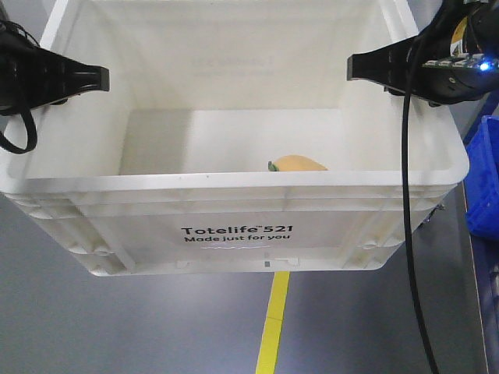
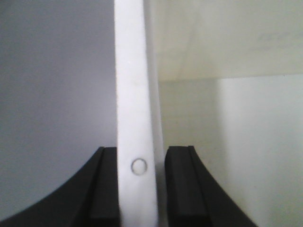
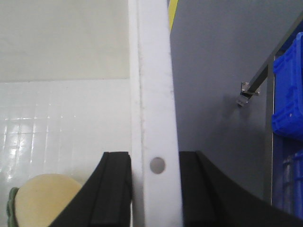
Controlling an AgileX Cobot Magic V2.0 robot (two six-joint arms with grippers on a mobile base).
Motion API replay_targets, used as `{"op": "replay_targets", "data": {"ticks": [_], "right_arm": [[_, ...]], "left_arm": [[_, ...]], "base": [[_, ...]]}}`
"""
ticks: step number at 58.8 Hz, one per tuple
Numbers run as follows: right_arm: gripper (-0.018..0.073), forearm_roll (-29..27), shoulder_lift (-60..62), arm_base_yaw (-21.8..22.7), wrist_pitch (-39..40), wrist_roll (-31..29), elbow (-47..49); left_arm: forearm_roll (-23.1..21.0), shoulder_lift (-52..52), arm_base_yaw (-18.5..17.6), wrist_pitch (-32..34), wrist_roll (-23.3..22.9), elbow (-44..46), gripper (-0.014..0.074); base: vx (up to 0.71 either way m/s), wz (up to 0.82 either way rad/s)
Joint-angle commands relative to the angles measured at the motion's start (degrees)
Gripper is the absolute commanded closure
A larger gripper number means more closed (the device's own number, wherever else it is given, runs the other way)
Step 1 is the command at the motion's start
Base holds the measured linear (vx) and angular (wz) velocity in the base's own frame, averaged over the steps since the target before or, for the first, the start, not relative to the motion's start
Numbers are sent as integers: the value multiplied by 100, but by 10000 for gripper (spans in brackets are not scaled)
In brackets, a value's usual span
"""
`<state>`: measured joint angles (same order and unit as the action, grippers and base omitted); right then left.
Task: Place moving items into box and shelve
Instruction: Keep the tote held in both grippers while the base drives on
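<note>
Box (image 1: 257,234), white ribbed plastic, hangs level above the grey floor (image 1: 117,327), with the left gripper (image 2: 135,187) clamped on its left rim and the right gripper (image 3: 155,189) clamped on its right rim. The yellow-orange fruit (image 1: 299,164) lies on the bottom against the near wall, and the other plush ball is not in view. It looks stiff and light with only soft plush inside, but the rim is thin and smooth, so I judge these opposite mid-rim holds sound only if both arms move level, without twisting.
</note>
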<state>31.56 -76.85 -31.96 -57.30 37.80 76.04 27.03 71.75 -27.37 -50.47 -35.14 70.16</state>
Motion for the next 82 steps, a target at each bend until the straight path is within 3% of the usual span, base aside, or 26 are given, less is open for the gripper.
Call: {"op": "replay_targets", "data": {"ticks": [1, 82], "right_arm": [[520, 576, 226, -14, 480, 20, 234], [520, 576, 226, -14, 480, 20, 234]], "left_arm": [[430, -255, -32, 601, -3, 246, 556], [430, -255, -32, 602, -3, 246, 556]], "base": [[43, -14], [43, -12]]}}
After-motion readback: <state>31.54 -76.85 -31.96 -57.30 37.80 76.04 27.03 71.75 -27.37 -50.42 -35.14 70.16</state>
